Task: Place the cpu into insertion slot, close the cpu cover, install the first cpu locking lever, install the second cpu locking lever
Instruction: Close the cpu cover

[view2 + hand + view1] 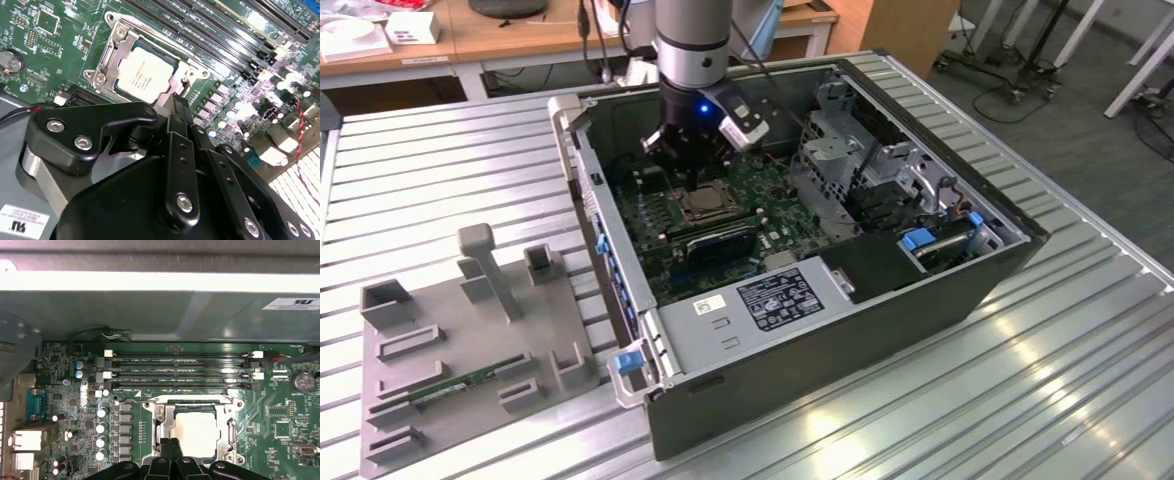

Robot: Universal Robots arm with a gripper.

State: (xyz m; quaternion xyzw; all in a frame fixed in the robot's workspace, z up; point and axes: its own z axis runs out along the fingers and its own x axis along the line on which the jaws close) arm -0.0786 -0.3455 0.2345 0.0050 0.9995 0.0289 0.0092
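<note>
Second wrist view: black gripper [176,103], fingers together and empty, stood beside the seated pale-silver square cpu [144,75]; probably light, fragile, edge-held only.

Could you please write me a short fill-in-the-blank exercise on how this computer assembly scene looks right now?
1. The small, flat, pale silver-beige cpu, ___ in shape, sits in the dark-grey insertion slot.
2. The thin silvery metal cpu cover is ___, not open, framing the chip.
3. The black pincer hangs at that socket's edge, over the ___ circuit board.
Missing words: square; closed; green.
</note>
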